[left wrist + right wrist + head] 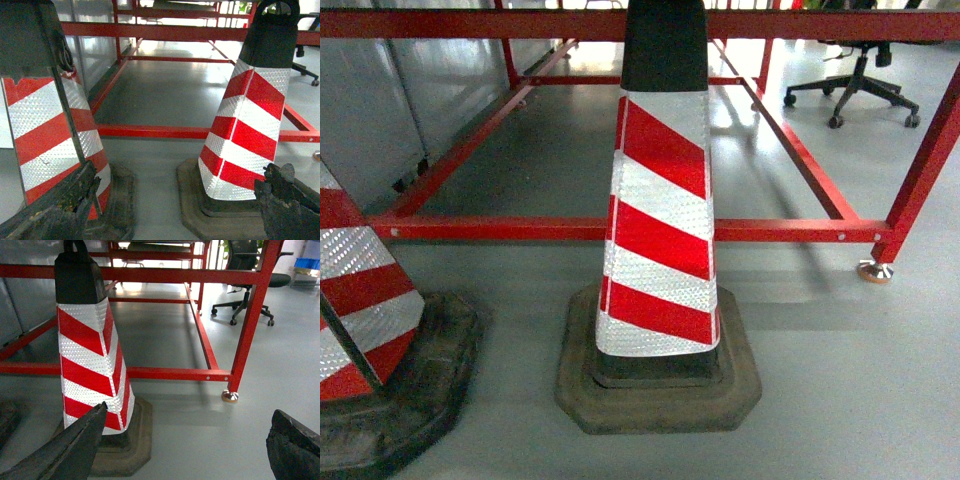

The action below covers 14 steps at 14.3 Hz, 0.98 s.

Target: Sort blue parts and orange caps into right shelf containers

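A red-and-white striped traffic cone (660, 230) with a black top stands on its dark octagonal base (658, 385) at the centre of the head view. A second cone (365, 300) of the same pattern sits at the lower left edge (only partly in frame). Behind them a red metal frame (620, 229) runs across the grey floor (860, 380), its round foot (875, 270) at the right. A black office chair (855, 85) occupies the upper right corner.
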### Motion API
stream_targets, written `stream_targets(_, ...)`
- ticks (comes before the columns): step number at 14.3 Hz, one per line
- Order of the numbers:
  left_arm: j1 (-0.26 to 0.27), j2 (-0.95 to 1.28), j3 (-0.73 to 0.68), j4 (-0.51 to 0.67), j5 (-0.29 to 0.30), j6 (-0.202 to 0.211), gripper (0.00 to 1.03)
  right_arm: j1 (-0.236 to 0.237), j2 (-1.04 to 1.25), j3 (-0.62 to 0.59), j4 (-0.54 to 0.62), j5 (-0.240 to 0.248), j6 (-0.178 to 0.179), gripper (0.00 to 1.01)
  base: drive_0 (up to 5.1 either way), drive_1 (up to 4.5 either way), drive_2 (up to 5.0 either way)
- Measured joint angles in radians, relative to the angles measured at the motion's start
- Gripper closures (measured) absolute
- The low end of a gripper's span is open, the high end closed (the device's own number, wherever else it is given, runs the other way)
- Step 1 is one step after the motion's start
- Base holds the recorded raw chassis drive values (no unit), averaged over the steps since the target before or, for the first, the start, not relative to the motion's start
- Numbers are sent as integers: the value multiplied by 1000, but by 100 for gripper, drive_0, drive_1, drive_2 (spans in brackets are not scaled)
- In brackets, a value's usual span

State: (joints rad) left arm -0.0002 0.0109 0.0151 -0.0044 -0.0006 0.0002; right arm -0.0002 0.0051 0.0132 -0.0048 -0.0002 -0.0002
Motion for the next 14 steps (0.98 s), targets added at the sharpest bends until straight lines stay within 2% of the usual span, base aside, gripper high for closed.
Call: stream_targets(14, 0, 0, 0, 0, 0, 0, 5, 0, 0, 0, 1, 0, 1, 3, 0, 0, 0)
